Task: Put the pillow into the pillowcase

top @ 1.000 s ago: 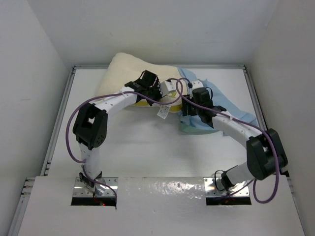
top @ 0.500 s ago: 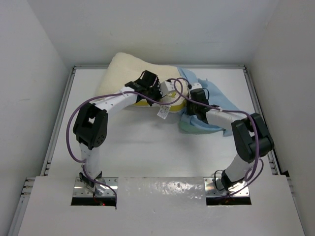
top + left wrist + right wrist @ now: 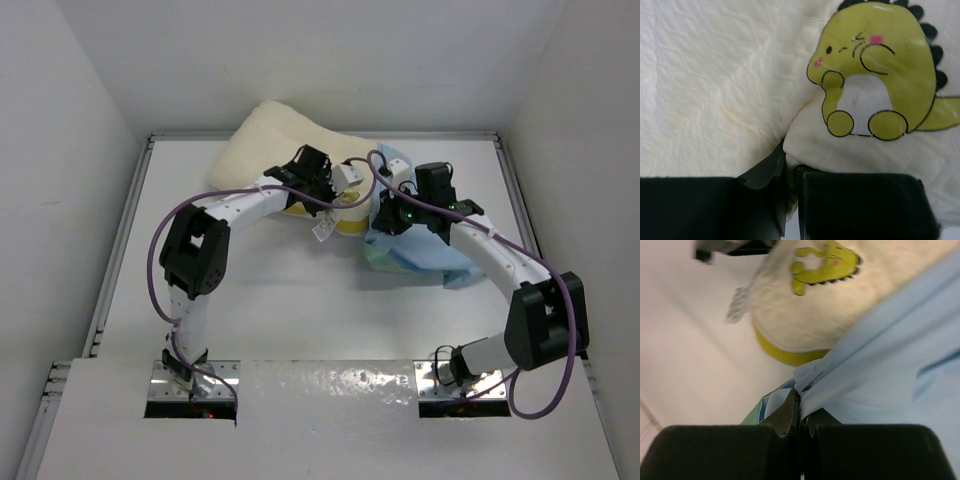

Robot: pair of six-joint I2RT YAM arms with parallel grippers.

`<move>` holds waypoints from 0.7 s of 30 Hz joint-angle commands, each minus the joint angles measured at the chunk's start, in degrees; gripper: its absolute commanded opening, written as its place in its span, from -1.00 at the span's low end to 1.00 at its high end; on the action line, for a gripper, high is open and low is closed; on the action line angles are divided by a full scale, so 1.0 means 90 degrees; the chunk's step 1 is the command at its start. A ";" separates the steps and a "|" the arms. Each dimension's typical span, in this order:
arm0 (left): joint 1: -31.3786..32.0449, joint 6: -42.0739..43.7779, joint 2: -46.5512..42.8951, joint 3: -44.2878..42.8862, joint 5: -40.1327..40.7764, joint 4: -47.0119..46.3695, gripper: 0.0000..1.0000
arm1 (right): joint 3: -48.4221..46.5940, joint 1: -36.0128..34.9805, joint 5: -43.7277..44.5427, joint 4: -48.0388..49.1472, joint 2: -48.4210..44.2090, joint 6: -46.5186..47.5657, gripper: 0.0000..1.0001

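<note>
The cream quilted pillow [image 3: 270, 140] lies at the back of the table, its near right corner showing yellow trim [image 3: 347, 224] and a white tag [image 3: 322, 229]. My left gripper [image 3: 345, 185] is shut on the pillow's fabric just below the yellow-green dinosaur logo [image 3: 875, 75]; in the left wrist view the cloth of the pillow [image 3: 715, 75] is pinched at the gripper [image 3: 791, 195]. The light blue pillowcase [image 3: 425, 258] lies bunched right of the pillow, a teal strip along its near edge. My right gripper [image 3: 388, 216] is shut on the pillowcase's hem [image 3: 812, 382], beside the pillow corner [image 3: 805, 305].
White walls enclose the table on three sides, with metal rails [image 3: 125, 240] along its left and right edges. Purple cables [image 3: 160, 240] loop off both arms. Bare white tabletop [image 3: 290, 300] stretches between the cloth and the arm bases.
My right gripper went from open to shut on the pillowcase hem, and its arm swung outward. The left arm shifted the pillow slightly right and farther back.
</note>
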State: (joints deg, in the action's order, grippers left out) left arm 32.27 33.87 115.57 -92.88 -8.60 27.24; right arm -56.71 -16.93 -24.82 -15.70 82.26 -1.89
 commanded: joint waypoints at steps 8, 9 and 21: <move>0.0057 -0.1652 0.1122 -0.1328 -0.0254 -0.0431 -1.00 | -0.0604 -0.0258 -0.2906 -0.0609 0.0265 -0.0454 -1.00; 0.0028 -0.1895 0.1221 -0.1678 -0.0536 -0.0314 -1.00 | -0.0516 -0.0258 -0.2887 -0.0551 0.0235 -0.0464 -1.00; 0.0028 -0.2592 0.1066 -0.1467 -0.2636 -0.0049 -0.71 | 0.0921 -0.0248 0.1739 0.1737 -0.0340 -0.3179 0.70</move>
State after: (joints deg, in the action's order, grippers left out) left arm 32.53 13.98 126.34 -104.84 -23.09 29.08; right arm -46.54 -18.83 -23.16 -0.67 81.84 -25.50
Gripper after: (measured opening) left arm 0.118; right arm 0.818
